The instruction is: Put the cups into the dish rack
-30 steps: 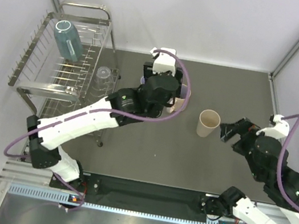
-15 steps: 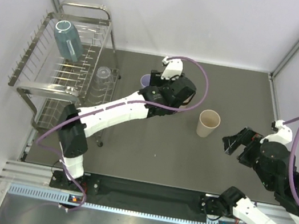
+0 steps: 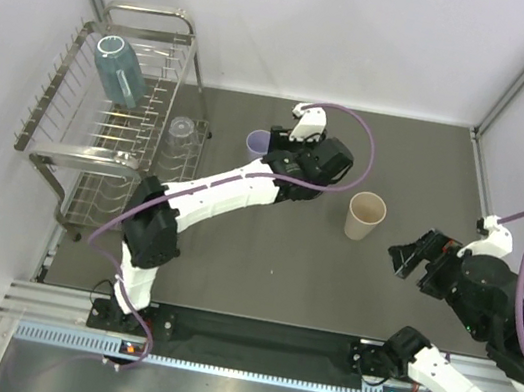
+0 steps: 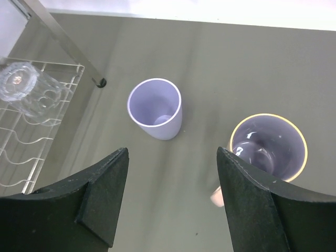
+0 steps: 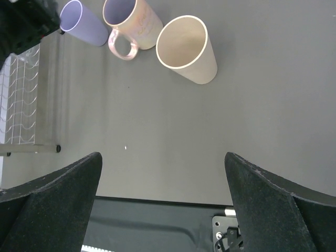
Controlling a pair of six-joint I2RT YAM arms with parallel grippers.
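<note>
The dish rack (image 3: 101, 127) stands at the left and holds a teal-blue cup (image 3: 119, 69) and a clear glass (image 3: 182, 131). The lavender tumbler (image 3: 257, 142) and the beige tumbler (image 3: 364, 215) stand upright on the table. My left gripper (image 3: 298, 167) is open above the table, hiding the pink handled mug from the top view. In the left wrist view the gripper (image 4: 172, 157) hovers between the lavender tumbler (image 4: 155, 107) and the pink mug (image 4: 268, 147). My right gripper (image 3: 409, 255) is open and empty, right of the beige tumbler (image 5: 186, 48).
The rack's lower wire shelf (image 4: 31, 131) lies left of the lavender tumbler. The right wrist view shows the pink mug (image 5: 131, 23), the lavender tumbler (image 5: 81, 23) and the black base strip (image 5: 157, 220) at the near edge. Walls stand close on both sides.
My left arm has moved lower, now above the pink mug. My right gripper has drawn back to the right, away from the beige tumbler.
</note>
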